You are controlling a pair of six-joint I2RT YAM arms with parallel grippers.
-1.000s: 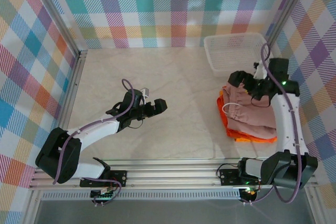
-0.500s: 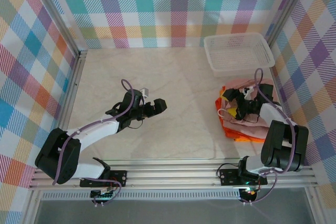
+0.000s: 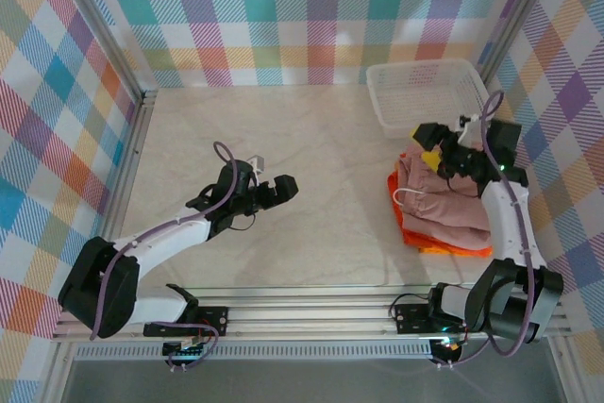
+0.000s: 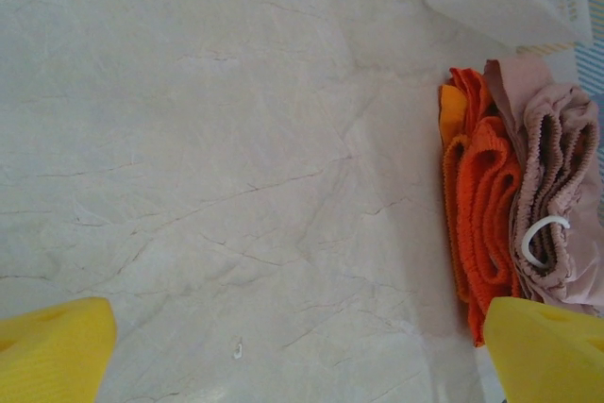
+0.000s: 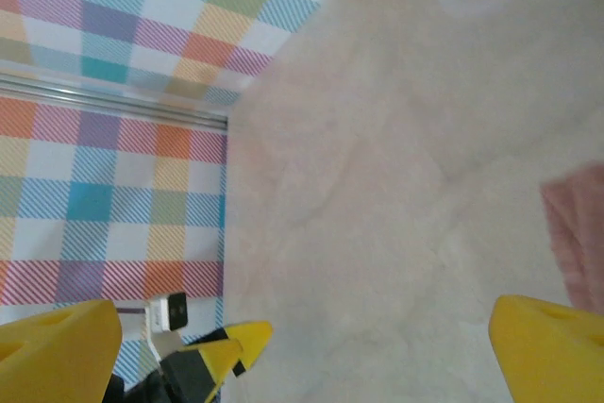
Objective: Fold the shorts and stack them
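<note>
Nearly done: shorts are lying stacked at the right of the table, and both grippers are empty.

Both sets of jaws are standing wide open, holding nothing. The left gripper is hovering over bare table well apart from the pile, and the right gripper is hanging over the pile's far edge, near the basket. The risk is sitting there: a finger dropping or sweeping sideways could be catching the pink top pair or the loose drawstring and dragging the stack askew. The top view is giving the pile's outline from above, while the left wrist view is showing it edge-on, with orange folds beneath pink. The right wrist view is catching a pink corner at its edge, probably the top pair.
</note>
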